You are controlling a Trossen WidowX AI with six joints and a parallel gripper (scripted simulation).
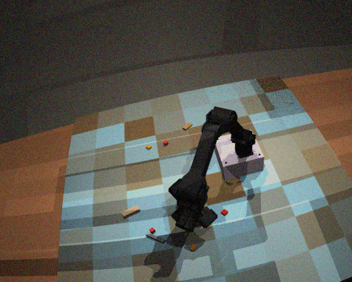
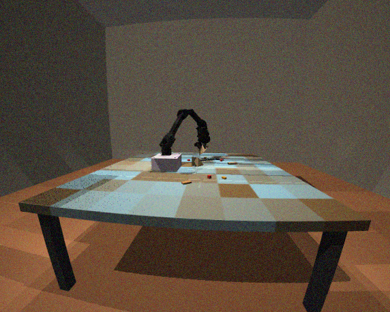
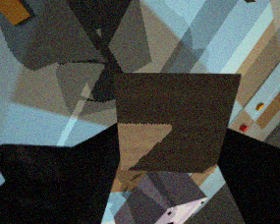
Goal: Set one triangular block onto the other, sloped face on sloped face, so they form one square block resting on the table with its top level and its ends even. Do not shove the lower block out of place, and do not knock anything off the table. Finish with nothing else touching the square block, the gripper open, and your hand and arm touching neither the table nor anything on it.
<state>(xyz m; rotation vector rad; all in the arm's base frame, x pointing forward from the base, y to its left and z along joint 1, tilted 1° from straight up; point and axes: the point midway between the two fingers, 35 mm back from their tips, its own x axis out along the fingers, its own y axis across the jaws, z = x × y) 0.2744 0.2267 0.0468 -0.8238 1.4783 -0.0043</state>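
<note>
My gripper [image 1: 198, 223] [image 2: 201, 146] [image 3: 164, 125] is shut on a wooden triangular block [image 2: 204, 148] [image 3: 187, 98], held above the table. In the wrist view a flat face, mostly dark with a lit tan patch, fills the space between the fingers. In the top view the arm hides this block. The other triangular block [image 2: 196, 161] stands on the table beside the pale base box in the exterior view, lower than the held block and slightly left of it, with a gap between them. The arm seems to hide it in the top view, and I cannot make out its slope.
The arm stands on a pale box [image 1: 245, 169] [image 2: 166, 164]. Red cubes [image 1: 224, 212] [image 1: 152, 230] [image 1: 165, 143], orange pieces [image 1: 193, 247] [image 1: 148, 147], a dark bar [image 1: 156, 237] and tan strips [image 1: 130, 211] [image 1: 187, 126] lie around on the patchwork table.
</note>
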